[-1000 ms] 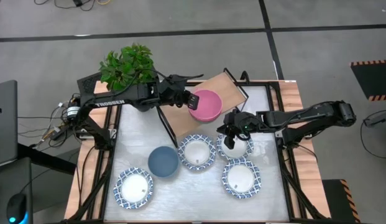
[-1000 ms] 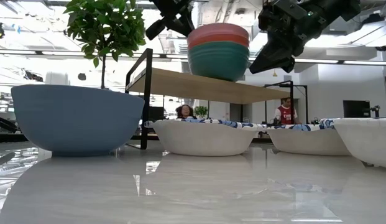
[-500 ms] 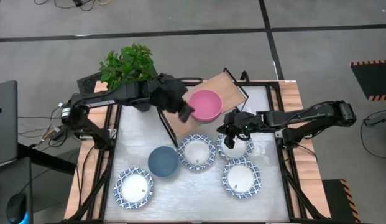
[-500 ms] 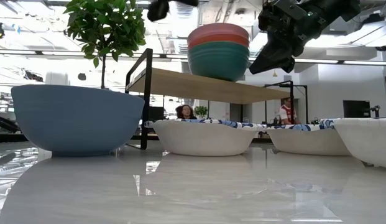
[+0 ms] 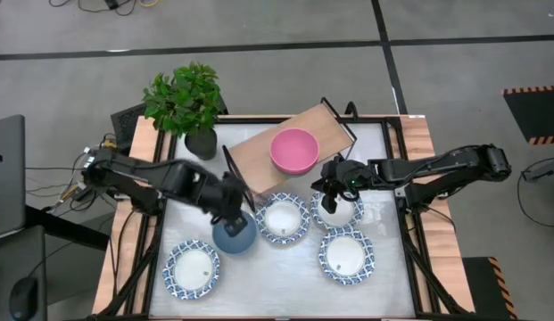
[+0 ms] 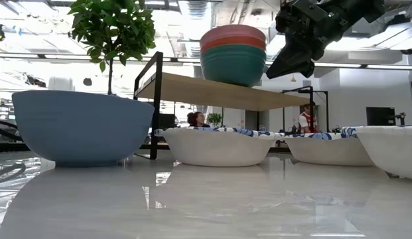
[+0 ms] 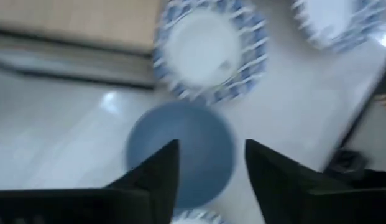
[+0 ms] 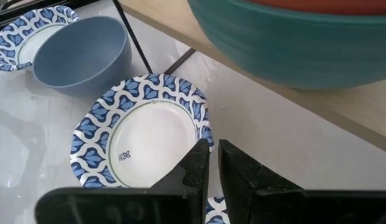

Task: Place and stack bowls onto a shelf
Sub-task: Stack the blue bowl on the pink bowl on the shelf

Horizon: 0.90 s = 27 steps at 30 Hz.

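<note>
On the shelf (image 5: 257, 152) a pink bowl (image 5: 294, 150) sits nested in an orange-red bowl, which sits in a green bowl (image 6: 233, 66). The blue bowl (image 5: 235, 235) stands on the table by the shelf's near left leg. Patterned bowls (image 5: 283, 218) (image 5: 346, 256) (image 5: 193, 269) stand around it. My left gripper (image 7: 208, 163) hangs open above the blue bowl (image 7: 180, 149), touching nothing. My right gripper (image 8: 209, 158) hovers high over another patterned bowl (image 5: 338, 211), its fingers almost together with only a slit and nothing between them.
A potted plant (image 5: 183, 98) stands at the table's far left corner beside the shelf's black end frame (image 6: 156, 99). Bare tabletop (image 5: 277, 285) lies along the near edge between the bowls. Two people (image 6: 198, 119) (image 6: 304, 118) sit in the room behind.
My left gripper has left the pink bowl's rim on the shelf. It has swung toward the table's near edge and a little left, turning as it went, and now hangs over the blue bowl. The pink bowl has stayed on the orange-red one, in the green one. My right arm has kept still.
</note>
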Available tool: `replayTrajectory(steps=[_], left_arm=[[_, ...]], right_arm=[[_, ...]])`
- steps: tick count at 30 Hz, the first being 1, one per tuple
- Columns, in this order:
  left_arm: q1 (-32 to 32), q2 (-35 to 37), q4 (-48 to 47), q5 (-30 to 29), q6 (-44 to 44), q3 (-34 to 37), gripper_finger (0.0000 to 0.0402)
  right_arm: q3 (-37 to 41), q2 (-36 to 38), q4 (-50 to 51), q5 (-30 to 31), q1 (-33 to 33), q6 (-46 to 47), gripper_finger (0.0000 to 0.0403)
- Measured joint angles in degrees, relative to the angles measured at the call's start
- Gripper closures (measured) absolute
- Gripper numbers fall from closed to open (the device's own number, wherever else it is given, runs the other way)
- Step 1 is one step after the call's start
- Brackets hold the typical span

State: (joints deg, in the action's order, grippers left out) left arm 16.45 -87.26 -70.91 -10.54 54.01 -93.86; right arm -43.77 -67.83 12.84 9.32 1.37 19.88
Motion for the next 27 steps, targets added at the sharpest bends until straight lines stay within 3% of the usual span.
replayTrajectory(steps=[4, 7, 12, 22, 27], left_arm=[[2.87, 0.13, -7.86, -2.64, 7.40, 1.62, 0.0167], [3.21, 0.29, -7.88, -3.03, 10.77, 5.87, 0.0140], [3.54, 1.22, -1.52, -2.22, 11.75, 15.49, 0.0136], [1.43, 6.80, 21.01, 1.86, 16.10, 40.76, 0.0140], [0.63, 7.37, 26.26, 2.81, 18.74, 47.60, 0.0140]], right_arm=[[0.00, 0.00, 0.00, 0.00, -0.54, 0.00, 0.0339], [0.00, 0.00, 0.00, 0.04, -1.20, 0.02, 0.0339], [0.00, 0.00, 0.01, 0.07, -1.57, 0.02, 0.0339], [0.00, 0.00, 0.00, -0.10, -1.40, 0.17, 0.0339], [0.00, 0.00, 0.04, -0.22, -1.40, 0.20, 0.0339]])
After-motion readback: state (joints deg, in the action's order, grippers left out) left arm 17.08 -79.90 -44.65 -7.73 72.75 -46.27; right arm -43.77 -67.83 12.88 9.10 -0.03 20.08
